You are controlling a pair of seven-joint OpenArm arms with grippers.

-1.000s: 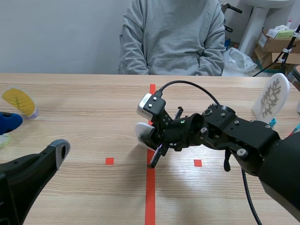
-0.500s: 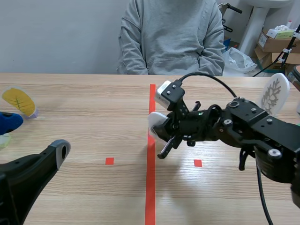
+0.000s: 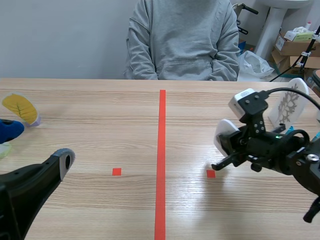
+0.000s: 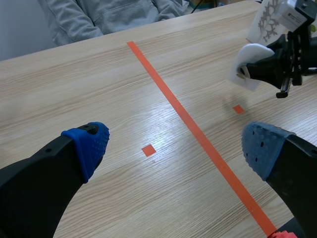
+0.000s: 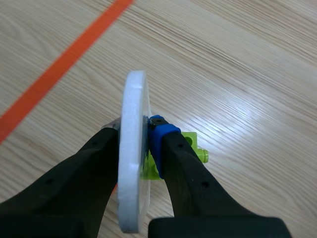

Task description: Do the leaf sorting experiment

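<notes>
Between the fingers of the right gripper [image 5: 134,131], a white disc [image 5: 132,198], upright and seen edge-on, pinched on both faces, with a blue pad [image 5: 159,130] pressed to one side. Against that same face, just behind the pad, a lime-green block [image 5: 190,148] with a small peg at its end. In the scene view, held above the wooden table [image 3: 100,130] on the right arm's side, well to the right of the long red tape line [image 3: 161,150] and just beyond a small red square [image 3: 210,173]. Further back, near the table's right edge, an upright white snowflake card [image 3: 290,102], apart from the disc. Far over on the other side, near the left edge, a yellow leaf card [image 3: 20,107] standing tilted, with a blue object [image 3: 9,131] just in front of it. Left gripper [image 4: 176,148] low over the table near the robot, jaws spread wide, blue dotted pads [image 4: 91,144] well apart. Across the table, a seated person [image 3: 182,40] in a grey sweatshirt. Beyond the table at the back right, stacked cardboard boxes [image 3: 295,47]. In the open top one, a white and pale green pack [image 3: 301,35]. Beside the boxes, a crumpled clear plastic bag [image 3: 255,62].
</notes>
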